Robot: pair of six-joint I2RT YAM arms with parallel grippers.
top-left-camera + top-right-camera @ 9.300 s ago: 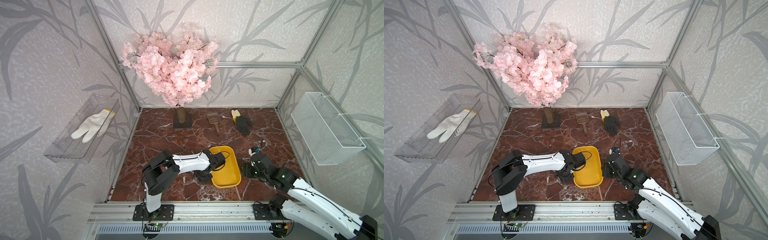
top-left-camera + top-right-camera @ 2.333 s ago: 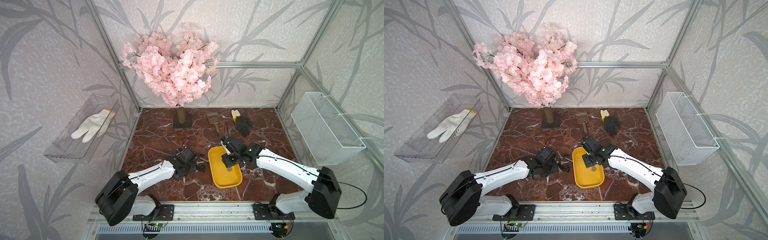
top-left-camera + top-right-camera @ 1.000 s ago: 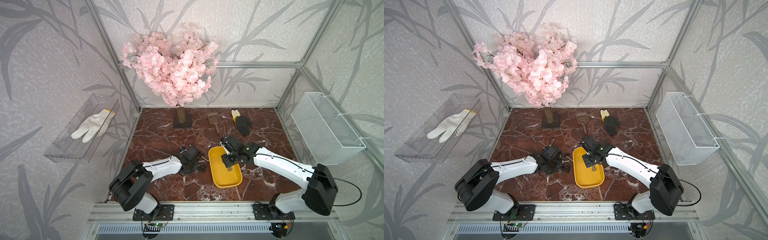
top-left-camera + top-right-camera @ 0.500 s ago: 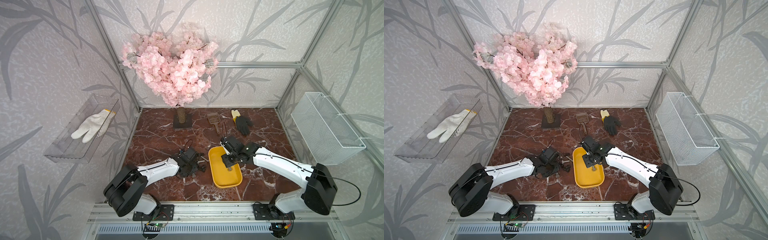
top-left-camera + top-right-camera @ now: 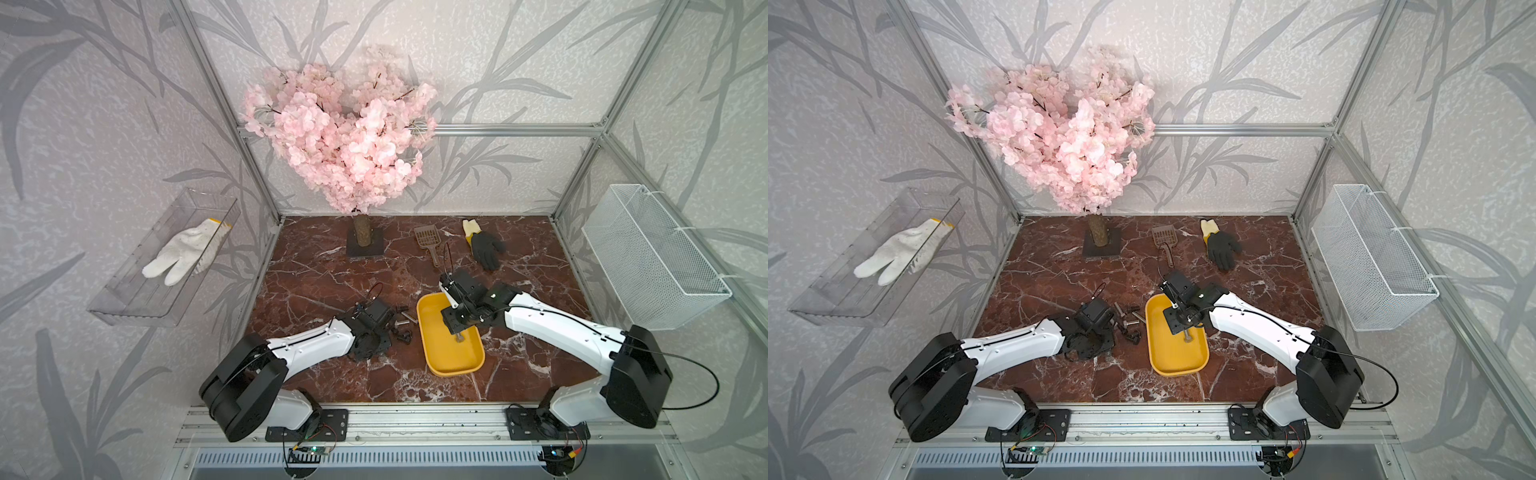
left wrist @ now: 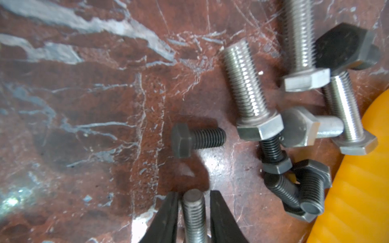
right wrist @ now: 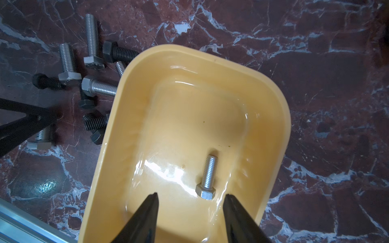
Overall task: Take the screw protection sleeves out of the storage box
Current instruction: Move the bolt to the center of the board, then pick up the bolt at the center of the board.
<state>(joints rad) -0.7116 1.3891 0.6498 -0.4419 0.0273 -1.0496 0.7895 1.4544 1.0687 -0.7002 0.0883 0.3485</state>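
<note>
The yellow storage box [image 5: 434, 359] [image 5: 1167, 355] [image 7: 109, 147] lies near the front middle of the marble floor. Only one silver bolt [image 7: 207, 178] shows inside it. Several small black bolts [image 6: 196, 140] [image 7: 120, 53] lie on the floor just left of the box, mixed with silver bolts [image 6: 246, 90]. My left gripper [image 6: 194, 195] [image 5: 392, 332] is low over that pile. Its jaws stand slightly apart on either side of a silver bolt [image 6: 193, 214], with a thin gap on each side. My right gripper [image 7: 191, 196] [image 5: 457, 332] hangs open over the box, holding nothing.
A pink blossom tree [image 5: 345, 141] stands at the back, with a brown scoop [image 5: 428, 241] and a black glove [image 5: 484, 249] near it. On the left wall a clear bin [image 5: 124, 299] holds a white glove. A white wire basket [image 5: 648, 257] hangs on the right wall.
The left jaws have parted a little around the silver bolt by the pile. The left arm shifted slightly; the right arm stayed over the box.
</note>
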